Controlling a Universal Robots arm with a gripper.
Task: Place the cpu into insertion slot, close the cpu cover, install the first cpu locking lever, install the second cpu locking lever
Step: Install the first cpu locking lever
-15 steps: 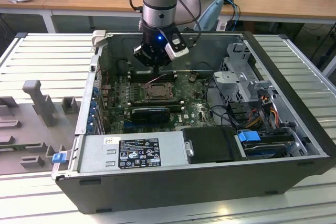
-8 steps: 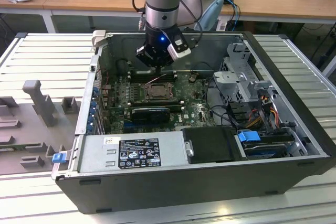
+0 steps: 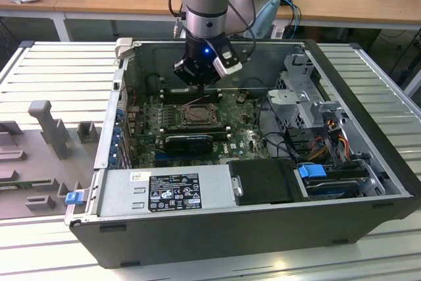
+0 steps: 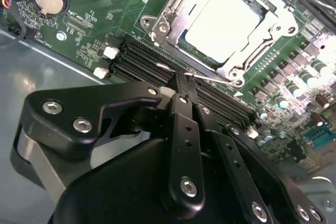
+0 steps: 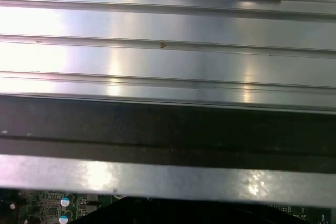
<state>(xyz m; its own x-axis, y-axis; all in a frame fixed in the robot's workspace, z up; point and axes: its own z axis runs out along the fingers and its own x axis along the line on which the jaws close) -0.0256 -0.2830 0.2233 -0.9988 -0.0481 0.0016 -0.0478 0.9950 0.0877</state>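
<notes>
I look down into the open computer case (image 3: 217, 222) on my bench (image 3: 46, 70). The cpu (image 4: 223, 22) lies flat in the insertion slot (image 4: 228, 69), pale and square. The cpu cover (image 4: 173, 3) sits down around it, so its window frames the chip.

My pincer (image 4: 184, 85) hangs just above the board, at the far side of the slot in the exterior view. In the second wrist view its two black fingers (image 4: 182, 124) come together at the tips with almost no gap. A thin wire lever (image 4: 210, 78) runs along the slot's edge, right by those tips. I think the tips are pinching or pushing its end, but I cannot tell for sure.

So the slot lies just past my pincer tips. The lever's long line runs across the fingers, along the slot's nearest edge.
</notes>
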